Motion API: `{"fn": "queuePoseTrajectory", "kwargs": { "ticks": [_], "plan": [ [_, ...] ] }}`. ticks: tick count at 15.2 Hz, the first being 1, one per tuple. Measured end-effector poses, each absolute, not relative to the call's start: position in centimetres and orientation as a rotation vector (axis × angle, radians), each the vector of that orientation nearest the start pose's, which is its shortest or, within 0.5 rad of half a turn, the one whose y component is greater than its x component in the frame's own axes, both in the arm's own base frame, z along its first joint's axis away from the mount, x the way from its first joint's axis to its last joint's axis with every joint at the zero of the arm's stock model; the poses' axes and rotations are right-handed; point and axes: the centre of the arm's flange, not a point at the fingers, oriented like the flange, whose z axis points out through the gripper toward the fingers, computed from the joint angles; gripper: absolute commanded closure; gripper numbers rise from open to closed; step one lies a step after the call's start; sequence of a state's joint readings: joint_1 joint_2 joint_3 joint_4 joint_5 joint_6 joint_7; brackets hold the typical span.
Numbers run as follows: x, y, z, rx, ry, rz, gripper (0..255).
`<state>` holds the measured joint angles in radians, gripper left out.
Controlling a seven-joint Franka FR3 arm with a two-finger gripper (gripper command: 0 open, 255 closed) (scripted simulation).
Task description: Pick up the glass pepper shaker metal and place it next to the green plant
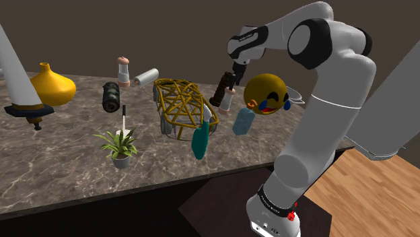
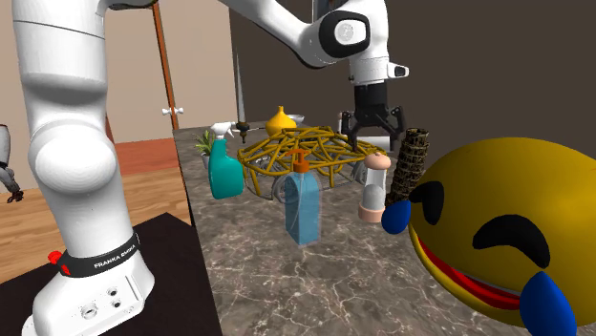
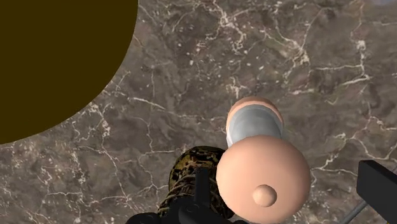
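Gripper [image 2: 373,136] open wide, holding nothing, hovering above peach-capped shaker [image 2: 373,188] (dark mottled cylinder [image 2: 409,162] just beside it) on marble counter [image 2: 287,277].

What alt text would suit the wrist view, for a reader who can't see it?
Seen from above, a shaker with a peach cap stands on a marble counter between the open fingers. A dark patterned cylinder is beside it, and a large dark-yellow ball lies beyond.
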<state>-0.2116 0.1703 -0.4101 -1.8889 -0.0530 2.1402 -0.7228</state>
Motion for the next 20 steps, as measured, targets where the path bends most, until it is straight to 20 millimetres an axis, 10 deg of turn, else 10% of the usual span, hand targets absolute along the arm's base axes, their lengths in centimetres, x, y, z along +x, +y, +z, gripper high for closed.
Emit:
{"fn": "queuePoseTrajectory", "kwargs": {
  "ticks": [13, 14, 20],
  "plan": [
    [50.2, -35.6, 39.4, -3.282, -0.224, -0.006, 0],
    [50.2, -35.6, 39.4, -3.282, -0.224, -0.006, 255],
    [50.1, -35.7, 39.5, -3.283, -0.224, -0.007, 255]
  ]
}}
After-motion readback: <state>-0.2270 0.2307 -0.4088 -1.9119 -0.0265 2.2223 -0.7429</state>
